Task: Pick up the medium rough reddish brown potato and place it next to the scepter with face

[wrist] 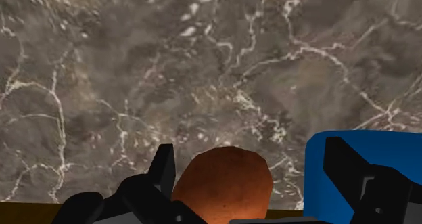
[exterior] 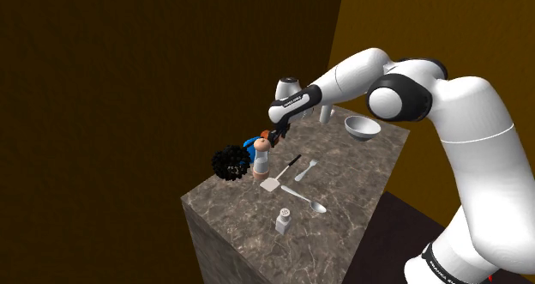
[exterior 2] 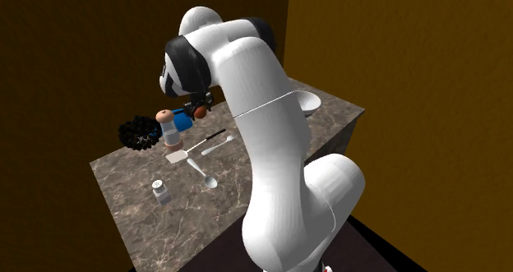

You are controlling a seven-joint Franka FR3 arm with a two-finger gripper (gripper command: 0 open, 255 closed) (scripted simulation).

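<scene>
The reddish brown potato (exterior: 265, 135) is between the fingers of my black gripper (exterior: 274, 135), which is open. In the wrist view the potato (wrist: 223, 183) sits between the fingers (wrist: 162, 170) of the gripper (wrist: 249, 159). The scepter lies close by on the table, with a black spiky head (exterior: 230, 163), a blue part (exterior: 251, 142) and an upright white and peach piece (exterior: 261, 160). In the second exterior view the potato (exterior 2: 200, 112) and gripper (exterior 2: 202, 108) are beside the scepter's blue part (exterior 2: 182, 122). That blue part (wrist: 385, 145) shows behind one finger.
On the marble table (exterior: 343, 207) lie a white spatula with a black handle (exterior: 279, 178), a metal spoon (exterior: 305, 198), a small white utensil (exterior: 307, 169) and a shaker (exterior: 282, 220). A white bowl (exterior: 362, 126) stands at the far corner. The scepter's spiky head overhangs the table edge.
</scene>
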